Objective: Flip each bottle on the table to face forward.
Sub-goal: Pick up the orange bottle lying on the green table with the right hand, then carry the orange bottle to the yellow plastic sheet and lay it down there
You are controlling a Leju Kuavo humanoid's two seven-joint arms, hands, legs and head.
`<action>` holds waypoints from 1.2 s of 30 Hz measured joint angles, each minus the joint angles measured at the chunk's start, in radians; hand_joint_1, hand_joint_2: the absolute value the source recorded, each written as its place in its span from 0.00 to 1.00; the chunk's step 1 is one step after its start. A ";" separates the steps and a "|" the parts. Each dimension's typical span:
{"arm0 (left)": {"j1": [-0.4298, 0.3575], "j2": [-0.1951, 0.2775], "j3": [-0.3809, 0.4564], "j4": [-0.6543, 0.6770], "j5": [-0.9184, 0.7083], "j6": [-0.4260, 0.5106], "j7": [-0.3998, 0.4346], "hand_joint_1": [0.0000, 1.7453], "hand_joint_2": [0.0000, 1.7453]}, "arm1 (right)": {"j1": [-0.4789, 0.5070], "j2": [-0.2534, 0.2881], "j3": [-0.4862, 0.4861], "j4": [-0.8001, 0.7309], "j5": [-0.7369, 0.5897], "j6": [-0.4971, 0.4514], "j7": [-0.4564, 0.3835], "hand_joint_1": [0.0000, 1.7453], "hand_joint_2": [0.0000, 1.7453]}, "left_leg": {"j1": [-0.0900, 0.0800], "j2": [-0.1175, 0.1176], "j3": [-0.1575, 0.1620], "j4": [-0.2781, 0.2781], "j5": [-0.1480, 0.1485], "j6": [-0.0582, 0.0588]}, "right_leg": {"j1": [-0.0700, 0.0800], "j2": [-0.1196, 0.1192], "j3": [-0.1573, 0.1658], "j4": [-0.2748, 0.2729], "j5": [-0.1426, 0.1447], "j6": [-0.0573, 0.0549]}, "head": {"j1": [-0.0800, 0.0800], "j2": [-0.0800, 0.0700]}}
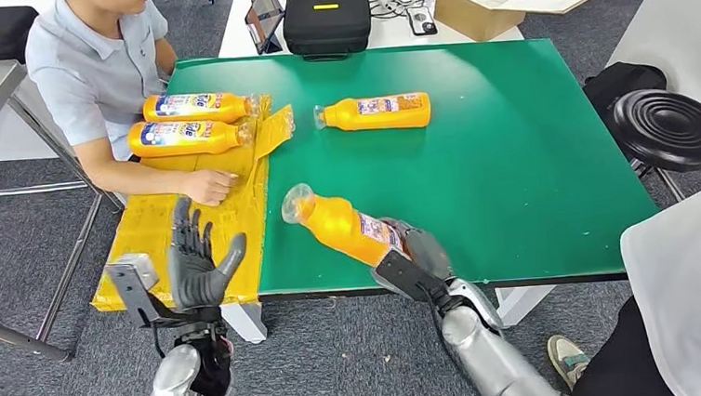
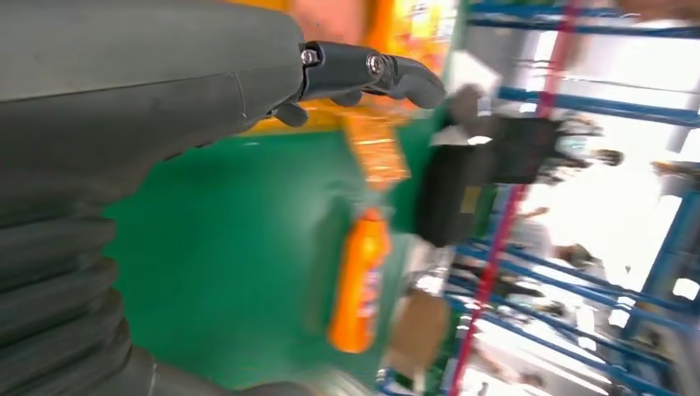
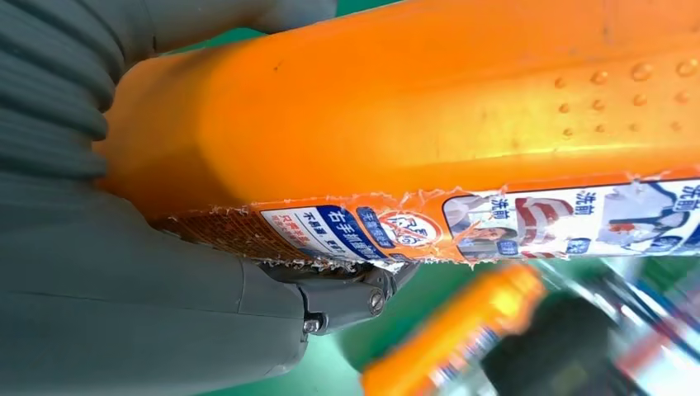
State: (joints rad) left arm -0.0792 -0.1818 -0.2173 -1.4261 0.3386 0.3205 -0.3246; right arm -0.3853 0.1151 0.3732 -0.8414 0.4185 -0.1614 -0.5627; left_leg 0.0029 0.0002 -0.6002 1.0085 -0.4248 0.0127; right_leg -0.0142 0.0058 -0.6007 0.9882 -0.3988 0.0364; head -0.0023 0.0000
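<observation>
Head view shows the right hand wrapped around the base of an orange bottle, which is held tilted above the front edge of the green surface, its clear cap pointing away from the robot. The left hand hangs free with its fingers spread, holding nothing, over the yellow cardboard beside the green surface. Two more bottles lie on that cardboard by a seated person's hand; another bottle lies farther back on the green.

Three orange bottles lie flat: two on the yellow mat, one mid-table right of it; a fourth, nearer, is held up, tilted.
</observation>
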 joint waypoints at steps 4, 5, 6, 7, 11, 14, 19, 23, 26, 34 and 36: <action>-0.004 -0.001 -0.030 0.079 0.019 -0.050 0.004 0.00 1.00 | 0.069 0.004 0.009 -0.168 -0.046 -0.016 -0.022 1.00 1.00 | 0.000 -0.001 -0.005 0.000 0.000 0.000 | -0.001 0.000 -0.004 0.000 0.000 0.000 | 0.000 0.000; -0.004 -0.001 -0.040 0.092 0.019 -0.068 0.003 0.00 1.00 | 0.081 0.004 0.013 -0.197 -0.052 -0.021 -0.029 1.00 1.00 | 0.000 -0.001 -0.006 0.000 0.000 0.000 | -0.001 0.000 -0.005 0.000 0.000 0.000 | 0.000 0.000; -0.004 0.000 -0.050 0.102 0.020 -0.083 0.002 0.00 1.00 | 0.091 0.004 0.016 -0.220 -0.057 -0.027 -0.036 1.00 1.00 | -0.001 -0.001 -0.007 0.000 0.000 0.000 | -0.002 0.000 -0.006 0.000 0.000 0.000 | 0.000 0.000; -0.004 0.001 -0.058 0.110 0.020 -0.094 0.001 0.00 1.00 | 0.099 0.004 0.019 -0.239 -0.061 -0.032 -0.041 1.00 1.00 | -0.001 -0.001 -0.008 0.000 0.000 0.000 | -0.002 0.000 -0.007 0.000 0.000 0.000 | 0.000 0.000; -0.003 0.007 -0.088 0.128 0.011 -0.130 0.001 0.00 1.00 | 0.121 0.004 0.029 -0.288 -0.079 -0.037 -0.048 1.00 1.00 | -0.001 -0.002 -0.010 0.000 -0.001 0.001 | -0.003 0.000 -0.008 0.000 0.000 0.000 | 0.000 0.000; 0.002 0.016 -0.120 0.130 -0.015 -0.184 0.001 0.00 1.00 | 0.129 0.004 0.031 -0.299 -0.100 -0.034 -0.049 1.00 1.00 | -0.001 -0.003 -0.010 0.000 -0.001 0.001 | -0.003 -0.001 -0.009 0.000 0.000 0.000 | 0.000 0.000; 0.016 0.024 -0.161 0.129 -0.037 -0.231 -0.013 0.00 1.00 | 0.140 0.004 0.044 -0.300 -0.102 -0.019 -0.050 1.00 1.00 | -0.001 -0.003 -0.010 0.000 -0.001 0.001 | -0.002 -0.001 -0.009 0.000 0.000 0.000 | 0.000 0.000; 0.024 0.024 -0.179 0.117 -0.032 -0.281 -0.029 0.00 1.00 | 0.141 0.005 0.063 -0.283 -0.101 0.002 -0.048 1.00 1.00 | -0.001 -0.003 -0.010 0.000 -0.001 0.001 | -0.002 -0.001 -0.009 0.000 0.000 0.000 | 0.000 0.000; 0.024 0.024 -0.184 0.111 -0.032 -0.299 -0.028 0.00 1.00 | 0.141 0.006 0.071 -0.266 -0.100 0.005 -0.048 1.00 1.00 | -0.001 -0.003 -0.011 0.000 0.000 0.001 | -0.002 -0.001 -0.009 0.000 0.000 0.000 | 0.000 0.000; 0.023 0.024 -0.193 0.112 -0.039 -0.314 -0.027 0.00 1.00 | 0.139 0.017 0.086 -0.243 -0.068 -0.008 -0.032 1.00 1.00 | -0.001 -0.003 -0.011 0.000 0.000 0.001 | -0.002 -0.001 -0.009 0.000 0.000 0.000 | 0.000 0.000; 0.023 0.023 -0.194 0.112 -0.038 -0.313 -0.026 0.00 1.00 | 0.138 0.022 0.093 -0.237 -0.059 -0.012 -0.028 1.00 1.00 | -0.001 -0.003 -0.011 0.000 0.000 0.001 | -0.002 -0.001 -0.009 0.000 0.000 0.000 | 0.000 0.000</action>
State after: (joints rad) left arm -0.0561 -0.1583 -0.4113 -1.3139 0.3001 0.0075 -0.3505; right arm -0.2470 0.1372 0.4664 -1.0783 0.3594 -0.1731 -0.5910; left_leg 0.0018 -0.0031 -0.6108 1.0085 -0.4253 0.0133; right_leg -0.0160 0.0048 -0.6098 0.9880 -0.3988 0.0361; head -0.0022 0.0000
